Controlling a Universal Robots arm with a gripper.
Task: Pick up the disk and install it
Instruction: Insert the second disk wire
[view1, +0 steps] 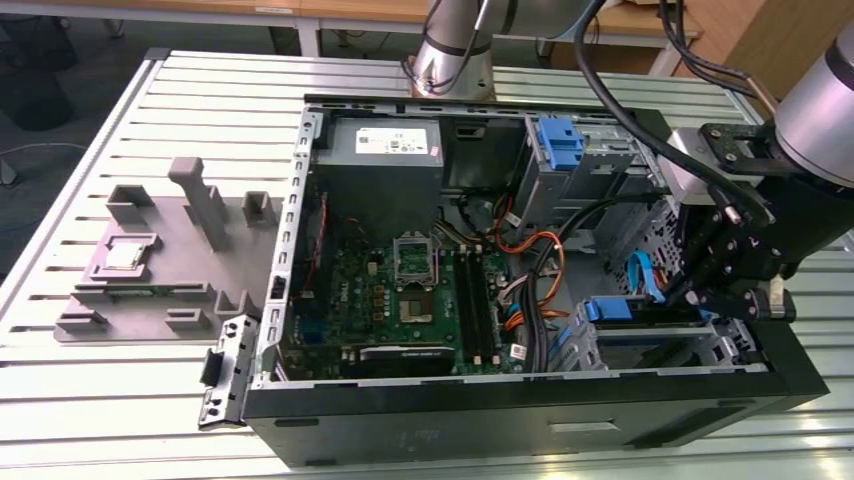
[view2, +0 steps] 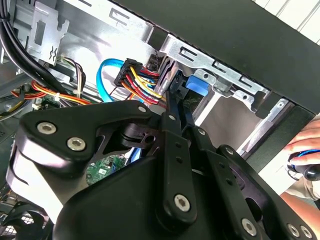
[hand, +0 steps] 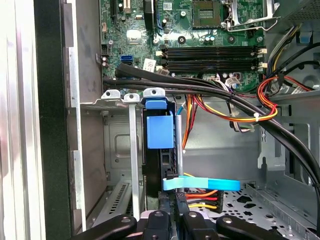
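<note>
The disk (hand: 152, 165) stands on edge in the metal bay (hand: 117, 150) at the case's corner, its blue carrier tab (hand: 160, 131) facing out. In the exterior view the disk (view1: 625, 310) sits low in the bay on that view's right, and my gripper (view1: 690, 300) reaches into the case beside it. In both wrist views the black fingers (hand: 167, 215) lie close together, holding nothing, at the disk's end. My gripper (view2: 172, 87) tips meet at the blue carrier (view2: 196, 85) under the bay rail.
A blue flat cable (hand: 200, 184) and bundled coloured wires (view2: 137, 80) run right by the fingers. The motherboard (view1: 400, 290), a grey power supply (view1: 387, 140) and a fixed blue bracket (view1: 561, 145) fill the case. A grey fixture (view1: 174, 260) lies outside. A hand (view2: 305, 145) rests beyond the case wall.
</note>
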